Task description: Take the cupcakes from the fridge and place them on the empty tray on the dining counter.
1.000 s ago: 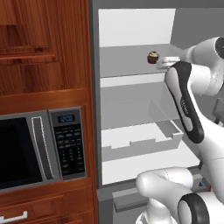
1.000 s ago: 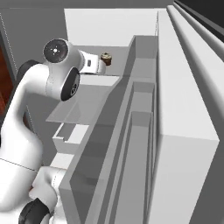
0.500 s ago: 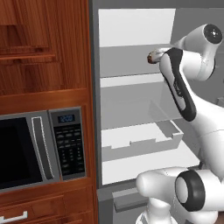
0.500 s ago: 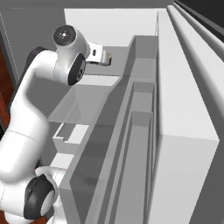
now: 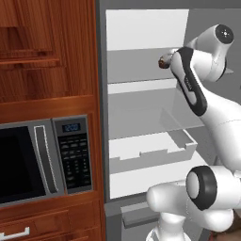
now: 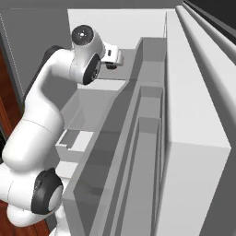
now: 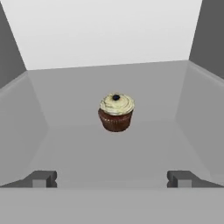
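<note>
Because the cupcake (image 7: 116, 112) stands upright on its flat bottom in the middle of a fridge shelf (image 7: 87, 148), the robot can come at it straight from the front. It is a little brown cake with a pale swirl on top and a dark dot on the swirl. It sits a bit toward the near side of the shelf, with bare shelf all around it, and nothing touches it. In the left base view a small brown bit of the cupcake (image 5: 162, 61) peeks out just to the left of the arm, high up in the fridge (image 5: 141, 117).

The tool (image 7: 113, 178) is open wide and holds nothing. Its two dark tips sit far apart, one to the left and one to the right, on the near side of the cupcake. The cake lines up with the gap between them, so I think the tool is set to slide forward and close around it.

The fridge is open and white inside. The top shelf holds this one cupcake. Lower down there is another shelf and a drawer (image 5: 150, 150), and I cannot see anything in them. To the left of the fridge there is a microwave (image 5: 42, 160) set in brown wood cupboards (image 5: 47, 52).
</note>
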You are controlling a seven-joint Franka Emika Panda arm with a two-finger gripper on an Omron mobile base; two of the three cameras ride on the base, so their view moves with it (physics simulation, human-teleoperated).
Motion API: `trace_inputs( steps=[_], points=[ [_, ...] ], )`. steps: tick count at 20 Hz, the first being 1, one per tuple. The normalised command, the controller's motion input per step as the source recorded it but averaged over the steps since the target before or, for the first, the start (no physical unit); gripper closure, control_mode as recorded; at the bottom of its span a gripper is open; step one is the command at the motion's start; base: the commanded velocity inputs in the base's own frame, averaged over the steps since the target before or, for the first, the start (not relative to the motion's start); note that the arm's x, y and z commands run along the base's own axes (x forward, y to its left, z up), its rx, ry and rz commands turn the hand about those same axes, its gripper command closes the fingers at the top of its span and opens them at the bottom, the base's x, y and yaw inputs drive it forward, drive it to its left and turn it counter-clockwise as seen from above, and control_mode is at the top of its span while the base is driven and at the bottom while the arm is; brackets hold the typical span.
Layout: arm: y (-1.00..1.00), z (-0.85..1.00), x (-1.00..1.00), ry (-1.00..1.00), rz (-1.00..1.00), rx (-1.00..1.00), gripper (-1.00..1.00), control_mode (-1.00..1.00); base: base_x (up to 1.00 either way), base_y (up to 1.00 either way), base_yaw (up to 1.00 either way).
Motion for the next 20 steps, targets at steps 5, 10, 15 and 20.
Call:
trace_inputs(
  steps=[5, 10, 15, 20],
  points=[
    [-0.06, 0.00, 0.45, 0.01, 0.00, 0.00, -1.00, -1.00, 0.00, 0.00, 0.00],
    [0.00, -0.01, 0.36, 0.03, 0.00, 0.00, -1.00, -1.00, 0.00, 0.00, 0.00],
    [0.00, -0.11, 0.28, 0.02, 0.00, 0.00, -1.00, -1.00, 0.00, 0.00, 0.00],
    [0.00, -0.26, 0.31, 0.00, 0.00, 0.00, -1.00, -1.00, 0.00, 0.00, 0.00]
  ],
)
